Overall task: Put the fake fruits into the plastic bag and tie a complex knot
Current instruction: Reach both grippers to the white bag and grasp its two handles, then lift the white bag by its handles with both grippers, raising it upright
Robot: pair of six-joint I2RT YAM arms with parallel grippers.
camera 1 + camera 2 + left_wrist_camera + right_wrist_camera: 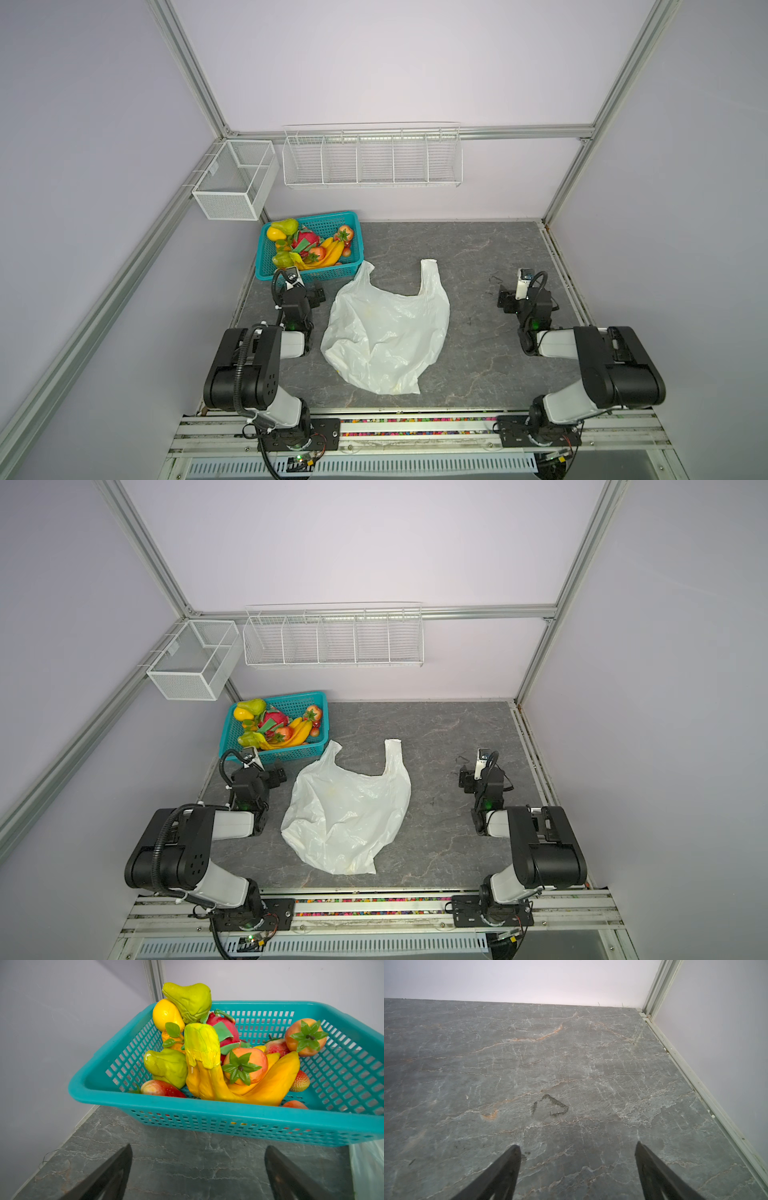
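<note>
Left gripper point(198, 1148), right gripper point(577, 1146) both spread, empty. Fake fruits point(245, 1064) piled in teal basket point(145, 1102): we judge light, slick; grab banana bunch point(209, 1080) by neck. Plastic bag point(386, 328) limp, flat between arms; we pinch strap handles point(430, 274).

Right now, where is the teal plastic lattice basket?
Both top views show the teal basket in the table's far-left corner, beyond the left gripper, beside the white plastic bag.

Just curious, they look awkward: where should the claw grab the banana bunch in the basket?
Probably the yellow-green stem end of the banana bunch, which stands up above the neighbouring fruit. Come from above with the open left gripper, jaws straddling that neck.
</note>
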